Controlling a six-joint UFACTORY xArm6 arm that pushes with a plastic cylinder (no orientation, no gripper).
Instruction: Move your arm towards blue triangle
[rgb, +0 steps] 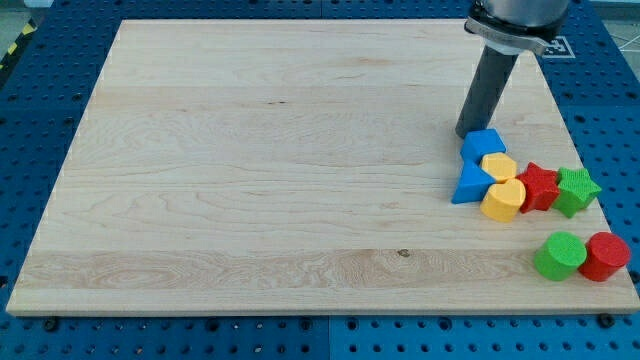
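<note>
The blue triangle (469, 184) lies at the view's right, at the left end of a tight cluster of blocks. My tip (467, 134) rests on the board just above that cluster, touching or nearly touching the blue block (483, 144), and about fifty pixels above the blue triangle. The rod (488, 88) rises up and to the right out of the view's top.
Packed beside the triangle are a yellow hexagon-like block (499, 166), a yellow heart (503, 200), a red star (539, 186) and a green star (577, 190). A green cylinder (560, 256) and a red cylinder (606, 256) stand near the board's lower right corner (628, 300).
</note>
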